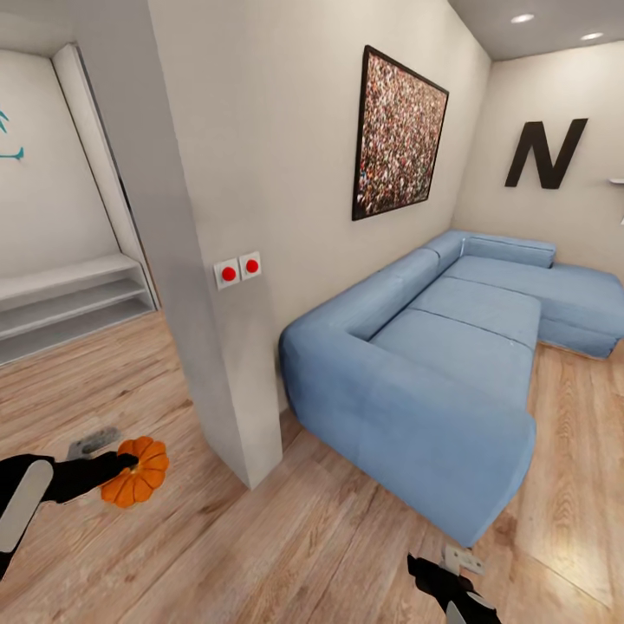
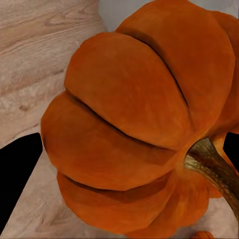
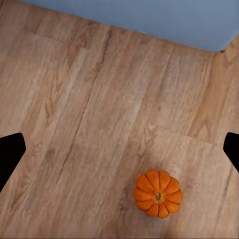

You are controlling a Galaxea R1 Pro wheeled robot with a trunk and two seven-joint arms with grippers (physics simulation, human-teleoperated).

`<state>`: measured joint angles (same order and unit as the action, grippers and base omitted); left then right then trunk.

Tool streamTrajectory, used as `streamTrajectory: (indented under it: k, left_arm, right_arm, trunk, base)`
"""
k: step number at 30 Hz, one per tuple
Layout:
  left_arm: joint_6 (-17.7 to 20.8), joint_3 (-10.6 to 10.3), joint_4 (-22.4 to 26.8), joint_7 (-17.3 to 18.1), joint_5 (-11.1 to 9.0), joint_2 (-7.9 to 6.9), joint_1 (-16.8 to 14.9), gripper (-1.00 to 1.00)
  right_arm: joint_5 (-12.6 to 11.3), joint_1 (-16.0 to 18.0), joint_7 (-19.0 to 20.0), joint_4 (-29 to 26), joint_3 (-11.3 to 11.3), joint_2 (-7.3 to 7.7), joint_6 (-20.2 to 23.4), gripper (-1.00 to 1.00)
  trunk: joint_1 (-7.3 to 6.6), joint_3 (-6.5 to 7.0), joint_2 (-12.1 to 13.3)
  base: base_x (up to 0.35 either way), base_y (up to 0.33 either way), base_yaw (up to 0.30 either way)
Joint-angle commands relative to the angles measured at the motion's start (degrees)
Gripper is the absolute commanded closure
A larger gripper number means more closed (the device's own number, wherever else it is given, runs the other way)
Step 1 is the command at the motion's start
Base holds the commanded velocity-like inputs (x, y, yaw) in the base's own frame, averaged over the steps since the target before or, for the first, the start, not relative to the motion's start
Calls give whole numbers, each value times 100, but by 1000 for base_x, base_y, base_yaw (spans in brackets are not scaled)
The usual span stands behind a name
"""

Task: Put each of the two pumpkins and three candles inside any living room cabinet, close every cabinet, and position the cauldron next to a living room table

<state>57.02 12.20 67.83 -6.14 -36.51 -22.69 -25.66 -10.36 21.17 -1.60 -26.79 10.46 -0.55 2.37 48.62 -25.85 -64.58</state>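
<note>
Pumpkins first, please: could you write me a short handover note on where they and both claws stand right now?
Left claw: shut on one pumpkin, held above the wood floor beside the wall corner.
Right claw: open, holding nothing, hanging above the floor near the blue sofa.
Second pumpkin: lying on the floor below the right claw, stem up, untouched.
Done: one pumpkin picked up.
Left: stow both pumpkins and the three candles in a cabinet, shut every cabinet, set the cauldron next to a table.
</note>
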Motion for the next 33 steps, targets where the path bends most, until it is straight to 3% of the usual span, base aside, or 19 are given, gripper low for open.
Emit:
streamTrajectory:
  k: [1, 5, 9, 11, 16, 33]
  left_arm:
    - [25, 23, 29, 42, -98, -68, 6, 100]
    - [34, 72, 67, 283, -131, -197, 20, 100]
    - [42, 86, 74, 331, -140, -269, 24, 100]
    - [45, 88, 67, 355, -158, -379, 27, 100]
    - [46, 97, 62, 488, -359, -556, 124, 100]
    - [46, 74, 90, 509, -416, -568, 158, 100]
  right_arm:
    - [-60, 1, -15, -9, 7, -5, 57, -100]
    - [-68, 1, -16, -3, 22, -5, 220, -100]
    - [-71, 1, -16, 11, 33, 1, 274, -100]
    - [-71, 1, -16, 14, 41, 7, 283, -100]
    - [-79, 1, -13, -16, 52, 22, 504, -100]
    - [-73, 1, -54, -11, 38, 0, 545, -100]
  trunk:
    - [23, -25, -45]
    - [111, -97, -206]
    - [199, -169, -366]
    - [243, -205, -446]
    - [352, -295, -647]
    - [726, -600, -1329]
  base:
    - [0, 0, 0]
    - [0, 0, 0]
    - [0, 0, 0]
    - [0, 0, 0]
    - [0, 0, 0]
    - [0, 0, 0]
